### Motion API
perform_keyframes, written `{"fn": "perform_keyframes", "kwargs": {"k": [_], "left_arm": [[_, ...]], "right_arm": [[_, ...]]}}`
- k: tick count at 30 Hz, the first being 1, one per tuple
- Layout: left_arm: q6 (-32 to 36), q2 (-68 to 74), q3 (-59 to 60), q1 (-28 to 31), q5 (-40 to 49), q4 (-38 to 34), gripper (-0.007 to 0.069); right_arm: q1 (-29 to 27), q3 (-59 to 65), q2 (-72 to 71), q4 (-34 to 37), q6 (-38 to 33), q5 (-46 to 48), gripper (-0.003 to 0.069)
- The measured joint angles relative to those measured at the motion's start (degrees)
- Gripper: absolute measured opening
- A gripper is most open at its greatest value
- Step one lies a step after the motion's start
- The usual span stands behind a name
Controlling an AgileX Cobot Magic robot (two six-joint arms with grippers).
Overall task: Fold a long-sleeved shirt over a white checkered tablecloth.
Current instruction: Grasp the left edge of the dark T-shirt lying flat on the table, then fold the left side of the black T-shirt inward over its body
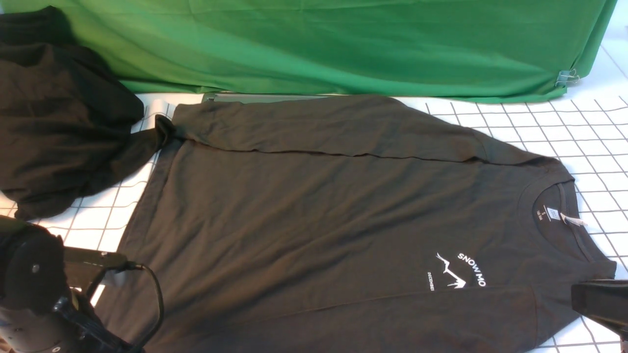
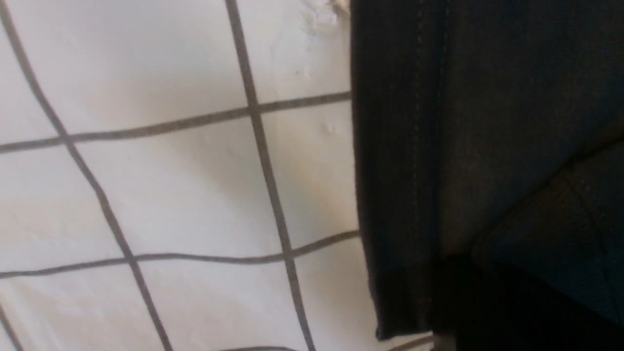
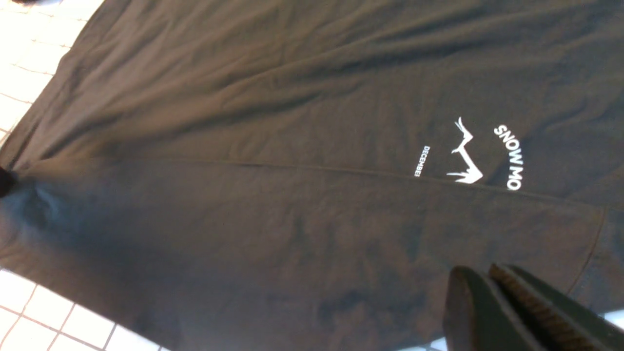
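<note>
1. At the left edge, upper half of the frame, a blacker heap of cloth (image 1: 59,113) lies bunched, one end reaching to the shirt's far left corner
2. In the lower left corner is the left arm (image 1: 34,294); the left gripper (image 2: 458,302) is only a dark shape at the shirt's edge in its wrist view, and I cannot tell whether it is clenched or released
3. Across the middle lies the long-sleeved shirt (image 1: 314,211), neck to the right, both sleeves laid lengthwise over the body, the chest print (image 1: 458,274) right of centre
4. Along the top hangs a green cloth (image 1: 343,49), a clip (image 1: 567,77) at its right end
5. On the right, the white checkered tablecloth (image 1: 596,166) shows beside the collar
6. At the lower right is the right arm (image 1: 601,304); the right gripper (image 3: 490,278) is clenched, grasping nothing
</note>
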Motion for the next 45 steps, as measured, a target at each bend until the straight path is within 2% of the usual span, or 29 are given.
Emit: {"fn": "perform_keyframes", "kwargs": {"k": [5,7,10,14,18,26,34,39,45], "left_arm": [[2.0,0.1,-4.0,0.0,6.7,-1.4,0.0013],[5.0,-0.4,-7.9,0.0,12.4,-4.5,0.0013],[7.6,-2.6,-12.1,0.0,15.4,-8.3,0.0013],[8.5,-4.5,-13.9,0.0,16.4,-9.1,0.0013],[8.5,-4.9,-17.1,0.0,16.2,-6.2,0.0013],[8.5,-3.7,-32.0,0.0,11.0,-3.1,0.0013],[8.5,9.3,-48.6,0.5,11.1,2.3,0.0013],[8.5,20.4,-56.4,3.2,11.8,0.1,0.0013],[8.5,29.4,-61.7,3.9,12.0,0.1,0.0013]], "right_arm": [[0.0,0.0,0.0,0.0,0.0,-0.6,0.0038],[0.0,0.0,0.0,0.0,0.0,-1.1,0.0041],[0.0,0.0,0.0,0.0,0.0,-1.8,0.0043],[0.0,0.0,0.0,0.0,0.0,-2.3,0.0048],[0.0,0.0,0.0,0.1,0.0,-3.0,0.005],[0.0,0.0,0.0,0.7,-0.3,-4.9,0.005],[0.0,-1.6,2.6,2.5,-2.9,3.9,0.0052],[0.0,-7.8,6.4,2.5,-3.2,14.8,0.0043],[0.8,-11.1,11.5,2.4,-4.8,18.7,0.0035]]}}
